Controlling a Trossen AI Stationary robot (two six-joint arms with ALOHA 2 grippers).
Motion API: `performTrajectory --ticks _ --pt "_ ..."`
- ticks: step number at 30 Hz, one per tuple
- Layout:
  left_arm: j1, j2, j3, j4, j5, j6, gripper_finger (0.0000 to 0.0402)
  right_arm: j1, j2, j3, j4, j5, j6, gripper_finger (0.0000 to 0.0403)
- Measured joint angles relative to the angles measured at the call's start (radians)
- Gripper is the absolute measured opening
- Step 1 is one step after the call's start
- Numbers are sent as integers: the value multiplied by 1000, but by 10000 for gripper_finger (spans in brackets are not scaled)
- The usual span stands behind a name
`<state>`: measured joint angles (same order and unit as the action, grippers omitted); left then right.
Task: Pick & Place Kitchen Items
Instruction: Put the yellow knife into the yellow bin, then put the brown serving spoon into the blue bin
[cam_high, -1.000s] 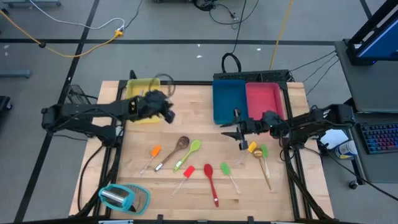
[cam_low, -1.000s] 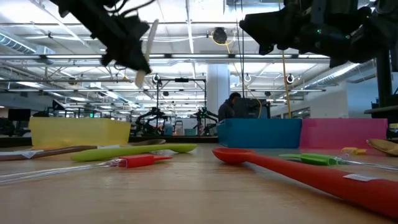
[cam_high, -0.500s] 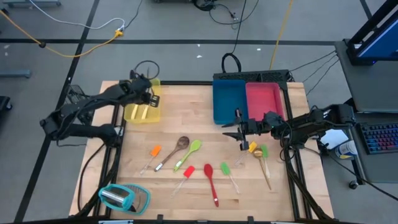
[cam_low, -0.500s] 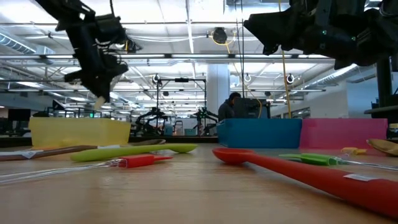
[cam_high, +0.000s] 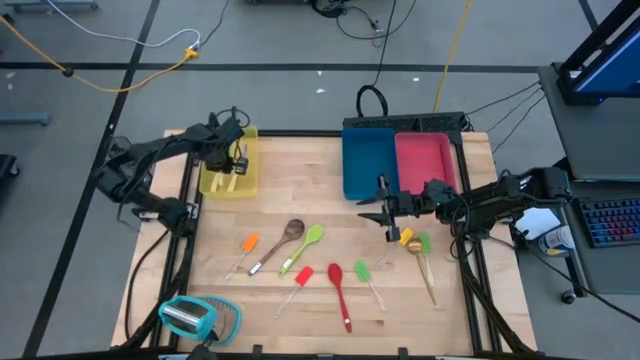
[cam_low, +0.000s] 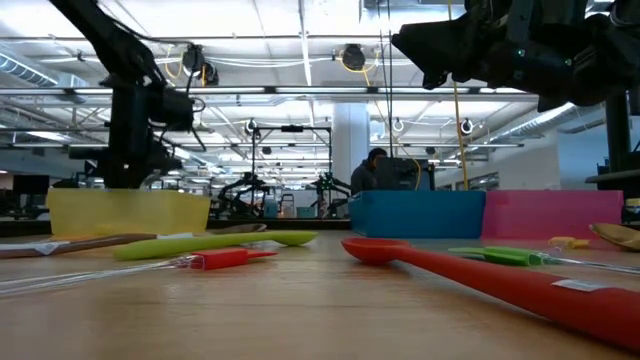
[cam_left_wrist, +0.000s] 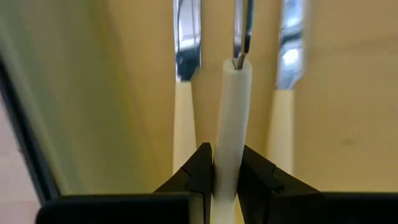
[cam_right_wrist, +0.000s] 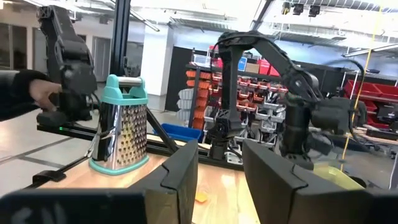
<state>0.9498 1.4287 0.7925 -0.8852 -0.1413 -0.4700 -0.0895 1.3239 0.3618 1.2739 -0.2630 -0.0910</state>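
The left gripper (cam_high: 232, 160) hangs over the yellow tray (cam_high: 212, 181) at the desk's (cam_high: 300, 160) ten o'clock, jaws clenched on a cream-handled utensil (cam_left_wrist: 233, 118) held just above two like ones lying in the tray. From seven to four o'clock, colored spatulas and spoons lie loose on the wood, among them a red spoon (cam_high: 339, 290) near six. The right gripper (cam_high: 385, 212) hovers at three o'clock below the blue tray (cam_high: 366, 160), jaws released and empty.

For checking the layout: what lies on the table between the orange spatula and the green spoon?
High view: the brown wooden spoon lies between the orange spatula and the green spoon.
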Motion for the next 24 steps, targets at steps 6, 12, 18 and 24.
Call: performTrajectory --ticks 6,12,18,24 --pt "-19 71 0 -4 -42 -3 82 0 0 0 -10 0 -1 117" --pt "-21 71 0 -3 -48 -4 102 0 0 1 -22 0 -2 114" --pt "-22 71 0 -3 -48 0 111 0 0 1 -30 0 -3 114" --pt "-22 70 0 -1 -49 -1 112 0 0 1 -30 0 -3 114"
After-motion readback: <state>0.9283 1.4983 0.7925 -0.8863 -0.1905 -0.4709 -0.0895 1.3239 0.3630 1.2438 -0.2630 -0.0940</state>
